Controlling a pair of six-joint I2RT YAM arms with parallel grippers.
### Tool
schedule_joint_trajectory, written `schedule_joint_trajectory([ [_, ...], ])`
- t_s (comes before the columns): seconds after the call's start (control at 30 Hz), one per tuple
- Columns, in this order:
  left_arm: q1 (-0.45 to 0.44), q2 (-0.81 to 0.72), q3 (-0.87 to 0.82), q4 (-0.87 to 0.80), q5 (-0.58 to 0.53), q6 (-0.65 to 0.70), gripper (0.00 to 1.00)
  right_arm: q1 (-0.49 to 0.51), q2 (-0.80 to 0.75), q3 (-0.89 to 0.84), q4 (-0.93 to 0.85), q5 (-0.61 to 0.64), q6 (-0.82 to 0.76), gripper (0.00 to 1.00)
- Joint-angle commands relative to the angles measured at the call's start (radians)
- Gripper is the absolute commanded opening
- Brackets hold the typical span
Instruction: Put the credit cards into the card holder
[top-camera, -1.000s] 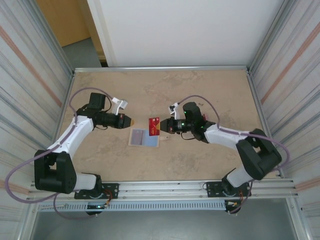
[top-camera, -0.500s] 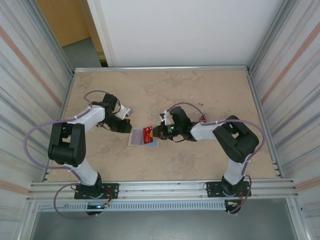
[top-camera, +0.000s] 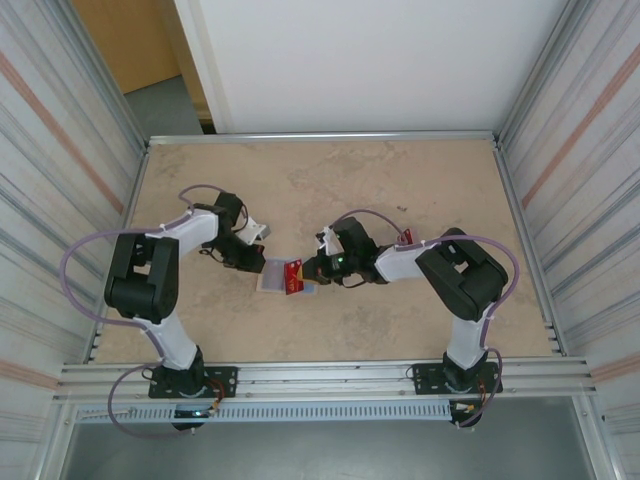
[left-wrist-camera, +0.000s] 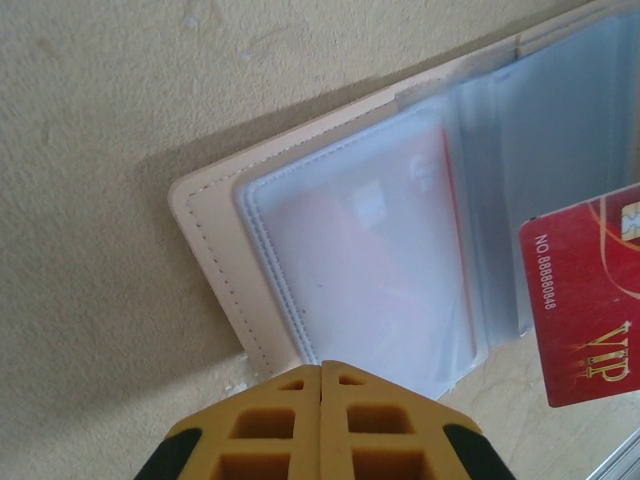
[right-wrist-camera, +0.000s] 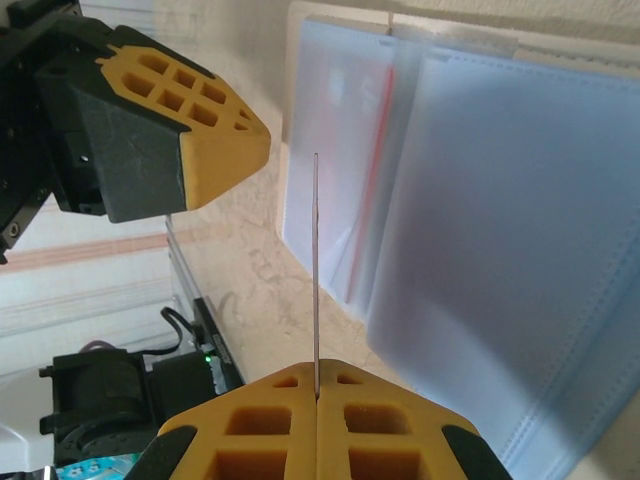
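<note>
Card holder open on worktop, left pincer closed empty at its edge, right pincer clamping credit card over pockets.

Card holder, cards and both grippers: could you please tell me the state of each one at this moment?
card holder, open, lying flat, clear pockets facing up
pocketed card, already inside a clear pocket
held card, pinched by one edge, over the holder, not yet in a pocket
right gripper, shut on the held card
left gripper, shut, empty, tips at the holder's edge
</note>
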Motion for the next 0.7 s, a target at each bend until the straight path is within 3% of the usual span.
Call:
schedule_joint_trajectory([
  [0.0, -0.006, 0.013, 0.028, -0.018, 0.010, 0.030, 0.00, 0.010, 0.006, 0.012, -0.023, -0.007, 0.013, 0.00],
  [0.4, -0.016, 0.063, 0.059, -0.038, 0.072, 0.048, 0.00, 0.016, -0.004, -0.027, -0.023, 0.003, 0.023, 0.00],
  [0.67, -0.021, 0.090, 0.057, -0.032, -0.001, 0.060, 0.00, 0.024, 0.026, -0.024, 0.003, 0.000, 0.037, 0.00],
])
